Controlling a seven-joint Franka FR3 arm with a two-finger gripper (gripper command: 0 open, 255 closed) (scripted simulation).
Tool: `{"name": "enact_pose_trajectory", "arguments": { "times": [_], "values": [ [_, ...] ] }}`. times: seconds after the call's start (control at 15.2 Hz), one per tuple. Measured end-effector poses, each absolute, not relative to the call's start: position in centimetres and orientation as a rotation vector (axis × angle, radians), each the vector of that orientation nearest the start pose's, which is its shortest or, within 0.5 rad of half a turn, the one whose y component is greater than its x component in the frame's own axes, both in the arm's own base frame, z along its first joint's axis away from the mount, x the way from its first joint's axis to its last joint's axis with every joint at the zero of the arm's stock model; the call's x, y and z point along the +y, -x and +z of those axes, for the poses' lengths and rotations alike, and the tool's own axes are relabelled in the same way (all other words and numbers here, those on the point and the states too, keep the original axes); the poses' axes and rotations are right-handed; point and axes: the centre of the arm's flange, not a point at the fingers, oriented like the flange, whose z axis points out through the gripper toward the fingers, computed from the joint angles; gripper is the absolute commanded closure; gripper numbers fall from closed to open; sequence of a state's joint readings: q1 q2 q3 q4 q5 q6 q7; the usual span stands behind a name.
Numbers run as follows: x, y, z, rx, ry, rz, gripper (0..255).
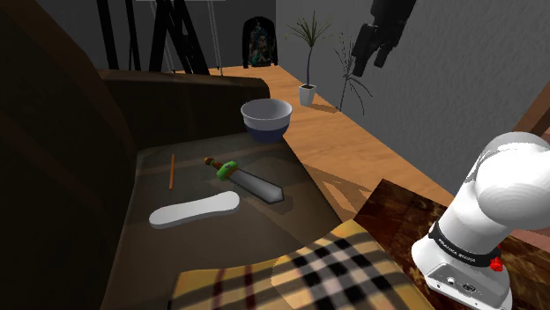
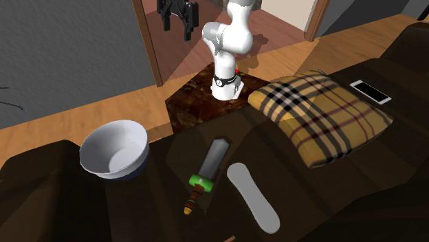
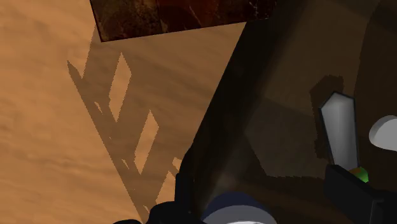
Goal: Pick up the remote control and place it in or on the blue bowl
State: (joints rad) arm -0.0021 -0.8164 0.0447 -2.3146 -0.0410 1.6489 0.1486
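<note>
The white arm [image 1: 495, 189] stands upright on its base and bends over at the top. It holds the black gripper [image 1: 368, 62] high, tilted downward. The fingers [image 3: 348, 191] stand apart and clasp nothing.

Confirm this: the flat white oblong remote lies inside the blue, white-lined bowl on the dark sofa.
Wrong: the flat white oblong remote lies outside the blue, white-lined bowl, on the dark sofa beside a green-guarded toy sword; the shoulder view shows it.

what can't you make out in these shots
End effector: second exterior view, upper part cut off by the edge.
Remote control: wrist view, mostly cut off by the edge.
Blue bowl: wrist view, likewise cut off.
Toy sword: wrist view, handle hidden behind a finger.
</note>
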Motion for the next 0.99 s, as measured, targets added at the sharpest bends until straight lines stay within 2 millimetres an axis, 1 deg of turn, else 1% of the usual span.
{"name": "enact_pose_trajectory", "arguments": {
  "times": [0.13,0.26,0.53,0.86,0.92,0.99],
  "values": [
    [1.8,-31.0,62.4,0.167,3.187,-0.247,0],
    [2.6,-32.7,61.5,0.097,3.189,-0.238,0],
    [5.1,-36.8,59.3,-0.073,3.188,-0.218,0],
    [8.8,-41.2,56.6,-0.29,3.172,-0.192,0],
    [9.6,-41.9,56.3,-0.334,3.167,-0.186,0],
    [10.8,-42.7,55.5,-0.377,3.162,-0.181,0]
  ]
}}
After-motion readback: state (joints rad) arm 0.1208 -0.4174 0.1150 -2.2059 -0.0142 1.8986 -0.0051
